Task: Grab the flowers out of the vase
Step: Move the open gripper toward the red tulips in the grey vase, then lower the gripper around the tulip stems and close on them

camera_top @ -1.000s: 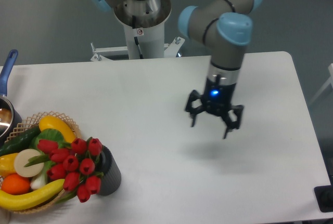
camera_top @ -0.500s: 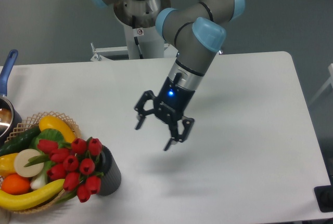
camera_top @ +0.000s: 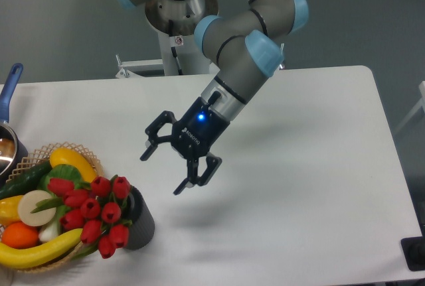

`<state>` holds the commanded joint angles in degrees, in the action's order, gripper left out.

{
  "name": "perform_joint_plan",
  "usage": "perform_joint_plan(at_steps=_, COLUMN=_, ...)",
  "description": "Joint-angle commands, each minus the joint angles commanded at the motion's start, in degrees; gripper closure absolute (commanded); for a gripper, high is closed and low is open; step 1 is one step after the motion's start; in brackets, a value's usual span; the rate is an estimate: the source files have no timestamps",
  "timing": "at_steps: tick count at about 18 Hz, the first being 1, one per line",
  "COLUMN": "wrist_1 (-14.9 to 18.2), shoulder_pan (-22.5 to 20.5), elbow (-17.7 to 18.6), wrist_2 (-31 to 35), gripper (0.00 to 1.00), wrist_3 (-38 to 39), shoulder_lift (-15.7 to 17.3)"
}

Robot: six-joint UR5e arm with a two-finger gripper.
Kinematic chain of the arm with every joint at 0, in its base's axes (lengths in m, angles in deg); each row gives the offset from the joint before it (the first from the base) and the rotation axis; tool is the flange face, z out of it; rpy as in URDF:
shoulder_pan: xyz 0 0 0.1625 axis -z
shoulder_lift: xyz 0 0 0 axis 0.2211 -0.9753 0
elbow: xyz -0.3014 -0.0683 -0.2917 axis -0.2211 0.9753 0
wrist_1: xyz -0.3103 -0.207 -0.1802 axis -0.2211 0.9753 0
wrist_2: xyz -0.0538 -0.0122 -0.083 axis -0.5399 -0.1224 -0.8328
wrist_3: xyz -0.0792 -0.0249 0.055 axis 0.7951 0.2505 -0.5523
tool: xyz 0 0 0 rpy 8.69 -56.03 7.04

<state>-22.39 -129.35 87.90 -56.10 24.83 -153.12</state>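
**Open gripper above the table, flowers in the vase**

Nearest the camera, at the table's front left, the vase stands upright with its dark ribbed side showing. The flowers sit in its mouth, their red buds leaning left over the rim of the wicker basket just beside it. The basket holds a banana along its front, an orange, a pale round slice, a cucumber and a yellow fruit at the back. Behind the basket, cut off by the left edge, is a pot with a blue handle; its contents cannot be made out. Further in, the gripper hangs above the table, up and right of the flowers, tilted towards them, fingers spread wide and holding nothing.
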Motion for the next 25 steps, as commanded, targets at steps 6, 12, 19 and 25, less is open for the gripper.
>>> perform_joint_plan(at_steps=6, wrist_1=0.0, shoulder_pan=1.9, elbow=-1.8, wrist_2=-2.3, gripper=0.00, wrist_3=0.0, shoulder_lift=-2.3)
perform_joint_plan(at_steps=12, wrist_1=0.0, shoulder_pan=5.2, elbow=-2.9, wrist_2=-2.3, gripper=0.00, wrist_3=0.3, shoulder_lift=-4.8)
perform_joint_plan(at_steps=19, wrist_1=0.0, shoulder_pan=6.2, elbow=-4.1, wrist_2=-2.3, gripper=0.43, wrist_3=0.5, shoulder_lift=-5.8)
perform_joint_plan(at_steps=25, wrist_1=0.0, shoulder_pan=6.2, elbow=-5.2, wrist_2=-2.3, gripper=1.00, wrist_3=0.5, shoulder_lift=-5.8)
